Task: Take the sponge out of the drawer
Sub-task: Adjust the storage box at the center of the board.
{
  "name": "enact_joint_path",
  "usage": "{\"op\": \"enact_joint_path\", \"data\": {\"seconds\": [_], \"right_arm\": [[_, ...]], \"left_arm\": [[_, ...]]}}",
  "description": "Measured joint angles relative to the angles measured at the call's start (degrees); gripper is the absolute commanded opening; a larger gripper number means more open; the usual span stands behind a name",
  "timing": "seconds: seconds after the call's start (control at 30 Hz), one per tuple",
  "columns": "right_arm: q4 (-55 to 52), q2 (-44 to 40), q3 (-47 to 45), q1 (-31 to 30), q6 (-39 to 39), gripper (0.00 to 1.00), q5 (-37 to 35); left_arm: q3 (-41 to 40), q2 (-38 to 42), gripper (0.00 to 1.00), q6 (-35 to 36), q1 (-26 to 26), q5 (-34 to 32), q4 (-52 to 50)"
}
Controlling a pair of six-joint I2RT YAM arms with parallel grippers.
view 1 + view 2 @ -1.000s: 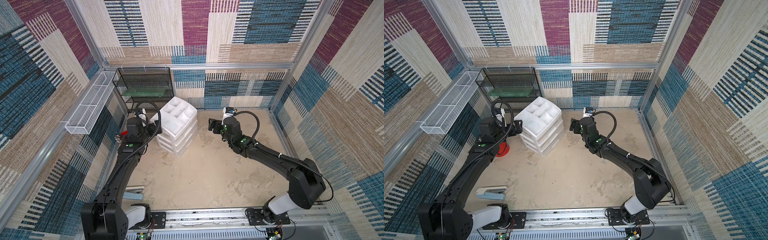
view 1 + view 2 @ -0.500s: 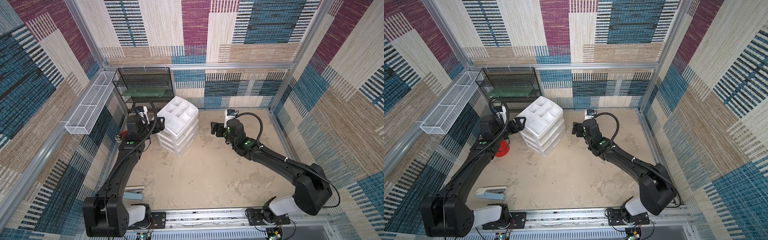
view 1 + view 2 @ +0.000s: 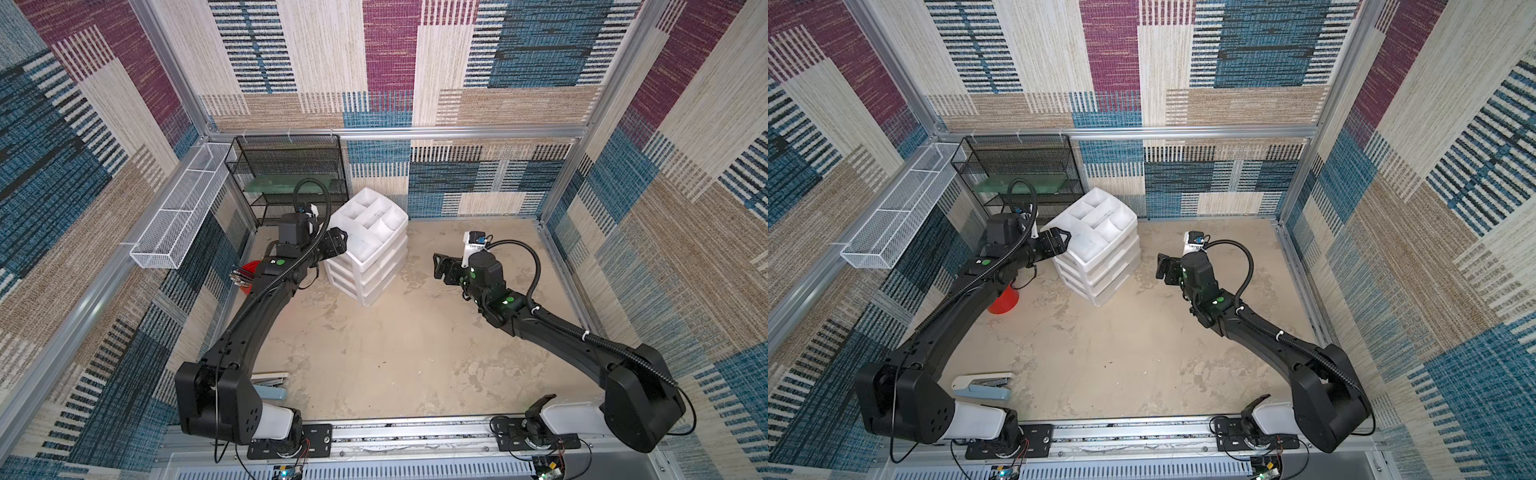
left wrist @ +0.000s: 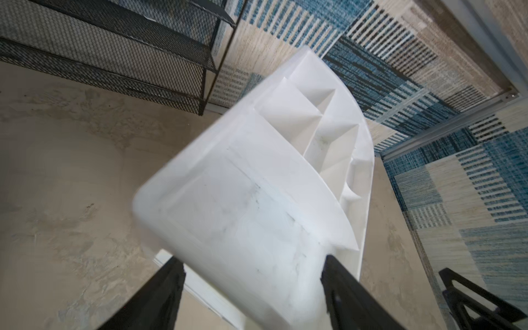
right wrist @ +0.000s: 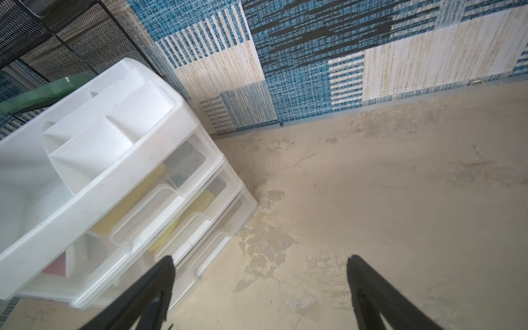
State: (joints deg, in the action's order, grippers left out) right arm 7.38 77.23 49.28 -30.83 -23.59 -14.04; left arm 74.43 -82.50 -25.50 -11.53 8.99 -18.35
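Two sets of fingers, one shift: the left fingers (image 4: pixel 160 291) have moved in to straddle the left corner of the drawer (image 3: pixel 365 249) at far left, though whether they grip it cannot be told. The right fingers (image 5: pixel 143 291) hang wide and empty, well apart. The sponge (image 5: pixel 128 205), apparently the yellow block, lies behind a shut front, and nothing is opened yet.

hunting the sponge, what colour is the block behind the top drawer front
The block is yellow, clearest in the right wrist view.

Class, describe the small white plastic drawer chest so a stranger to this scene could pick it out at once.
Start at the black wire-mesh shelf rack in a back corner of the beige tabletop. Next to it stands the small white plastic chest. Unlike the dark open rack, it has three stacked clear-fronted drawers and a compartmented tray top.
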Motion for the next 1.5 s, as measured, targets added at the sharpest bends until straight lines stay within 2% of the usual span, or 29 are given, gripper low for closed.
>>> {"op": "enact_joint_path", "data": {"seconds": [0.07, 0.17, 0.4, 0.57, 0.6, 1.03, 1.07, 1.1, 1.17, 1.2, 1.23, 1.27, 1.3, 1.33, 1.37, 1.5], "right_arm": [[0.17, 0.22, -0.50, 0.04, -0.35, 0.95, -0.07], [0.35, 0.70, -0.68, 0.11, -0.42, 0.95, -0.13], [0.31, 1.05, -0.68, 0.15, -2.10, 0.95, -1.25], [0.11, 0.20, -1.05, -0.24, -3.28, 0.95, -1.99], [0.07, 0.04, -1.25, -0.37, -3.39, 0.95, -2.08], [-2.19, -6.38, -3.50, -4.68, -4.83, 0.95, -5.73], [-2.49, -7.67, -3.87, -4.79, -4.83, 0.95, -6.16], [-2.75, -9.05, -4.35, -4.85, -4.83, 0.95, -6.54], [-3.15, -12.52, -5.73, -5.18, -4.83, 0.95, -6.97], [-3.41, -13.97, -6.32, -5.33, -4.85, 0.95, -6.97], [-3.56, -15.87, -7.19, -5.55, -4.85, 0.95, -6.95], [-3.76, -17.66, -8.09, -5.62, -4.85, 0.95, -6.93], [-3.87, -18.97, -8.81, -5.84, -4.87, 0.95, -6.93], [-4.24, -20.61, -9.70, -5.97, -4.87, 0.95, -6.88], [-4.70, -21.97, -10.49, -6.16, -4.87, 0.95, -6.62], [-5.86, -25.14, -12.63, -7.37, -4.81, 0.95, -5.42]], "left_arm": [[1.31, -1.07, 0.75, 0.02, -1.25, -1.70, -2.14], [3.28, -2.80, 0.66, 0.04, -2.32, -4.79, -4.72], [6.99, -5.03, 0.31, 0.20, -4.07, -9.97, -8.22], [7.30, -4.92, 0.05, -0.24, -4.42, -9.92, -8.50], [7.30, -4.81, 0.00, 1.79, -4.74, -9.51, -8.92], [4.57, -1.33, 0.00, 0.52, -8.39, -10.88, -10.56], [4.24, -0.90, 0.04, 0.42, -8.76, -11.26, -10.69], [3.89, -0.48, 0.12, 0.31, -9.05, -11.41, -10.82], [2.97, 0.72, 0.45, -0.04, -9.62, -11.67, -11.23], [2.51, 1.36, 0.50, -0.26, -9.79, -11.63, -11.47], [1.97, 2.23, 0.62, -0.46, -9.99, -11.56, -12.09], [1.46, 3.23, 0.82, -0.61, -10.16, -11.58, -12.76], [1.05, 4.31, 0.91, -0.70, -10.36, -11.61, -13.05], [0.55, 5.68, 0.98, -0.74, -10.40, -11.61, -13.05], [0.00, 7.26, 1.00, -0.72, -10.49, -11.65, -13.05], [-0.46, 11.34, 1.00, -0.13, -10.29, -11.78, -12.52]]}}
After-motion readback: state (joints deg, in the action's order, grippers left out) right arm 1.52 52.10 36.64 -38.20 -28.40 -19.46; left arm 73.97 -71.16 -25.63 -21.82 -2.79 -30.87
